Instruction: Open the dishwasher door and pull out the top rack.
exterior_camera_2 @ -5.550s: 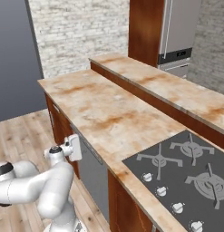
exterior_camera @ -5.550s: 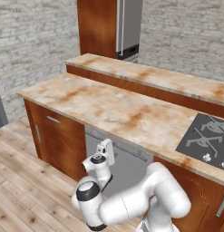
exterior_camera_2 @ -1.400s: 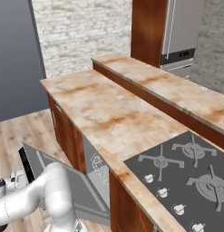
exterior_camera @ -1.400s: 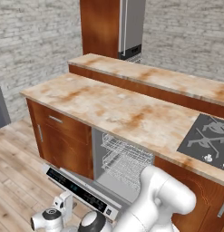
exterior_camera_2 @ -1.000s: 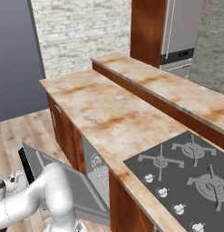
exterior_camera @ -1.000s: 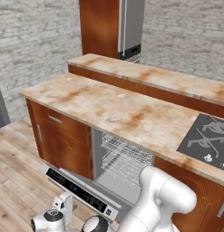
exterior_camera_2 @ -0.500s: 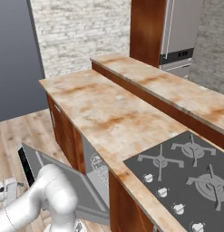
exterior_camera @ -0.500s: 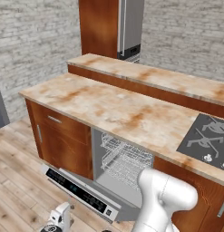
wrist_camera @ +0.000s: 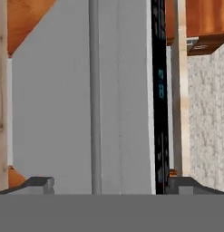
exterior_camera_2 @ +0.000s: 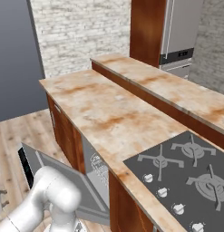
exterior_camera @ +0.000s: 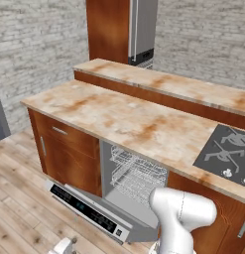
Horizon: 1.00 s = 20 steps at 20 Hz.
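The dishwasher door (exterior_camera: 94, 211) hangs swung about halfway down, its black control strip facing the floor side. In the right base view the dishwasher door (exterior_camera_2: 56, 174) is a slanted grey panel. Inside the open tub the top rack (exterior_camera: 129, 158) of thin wire sits pushed in, above a lower wire basket (exterior_camera: 141, 187). My gripper (exterior_camera: 64, 246) is low over the floor, just in front of the door's edge. In the hand view my gripper (wrist_camera: 111, 186) is open. Its fingertips (wrist_camera: 41, 183) stand wide to either side of the door's bar handle (wrist_camera: 94, 99) without touching it.
Reddish-brown cabinets (exterior_camera: 64, 154) flank the dishwasher on the left under the marble counter (exterior_camera: 119, 119). A gas cooktop (exterior_camera: 225, 151) sits at the counter's right end. My white arm (exterior_camera: 181, 218) rises right of the lowered door. Wooden floor (exterior_camera: 20, 198) lies to the left.
The door, shut several seconds ago, now hangs open. Over the last second the hand dropped lower, away from the door.
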### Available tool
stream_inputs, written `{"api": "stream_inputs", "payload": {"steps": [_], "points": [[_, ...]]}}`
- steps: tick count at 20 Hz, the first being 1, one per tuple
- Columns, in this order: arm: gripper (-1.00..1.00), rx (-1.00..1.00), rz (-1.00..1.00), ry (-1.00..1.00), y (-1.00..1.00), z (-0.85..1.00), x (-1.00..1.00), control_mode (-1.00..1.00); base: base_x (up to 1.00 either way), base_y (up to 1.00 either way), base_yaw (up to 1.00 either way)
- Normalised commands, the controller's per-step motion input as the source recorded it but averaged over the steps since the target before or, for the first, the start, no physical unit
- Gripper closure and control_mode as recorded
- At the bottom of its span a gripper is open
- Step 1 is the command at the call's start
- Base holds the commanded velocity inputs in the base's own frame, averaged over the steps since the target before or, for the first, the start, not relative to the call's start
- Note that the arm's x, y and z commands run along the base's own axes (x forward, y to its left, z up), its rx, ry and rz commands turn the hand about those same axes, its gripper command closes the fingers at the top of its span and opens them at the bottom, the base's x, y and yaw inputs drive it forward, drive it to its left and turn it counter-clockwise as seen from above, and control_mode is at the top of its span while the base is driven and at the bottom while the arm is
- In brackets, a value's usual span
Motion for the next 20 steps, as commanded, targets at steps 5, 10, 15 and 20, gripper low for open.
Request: {"api": "stream_inputs", "payload": {"steps": [5, 10, 15, 20], "points": [[-1.00, 0.03, -0.15, -0.02, 0.09, 1.00, -0.04, -1.00, 0.00, 0.00, 0.00], [-1.00, 0.04, -0.19, 0.00, 0.00, 1.00, 0.00, -1.00, 0.00, 0.00, 0.00], [-1.00, 0.02, -0.20, 0.00, 0.00, 1.00, 0.00, -1.00, 0.00, 0.00, 0.00], [-1.00, 0.02, -0.21, 0.00, -0.16, 0.91, 0.00, -1.00, 0.00, 0.00, 0.00]]}}
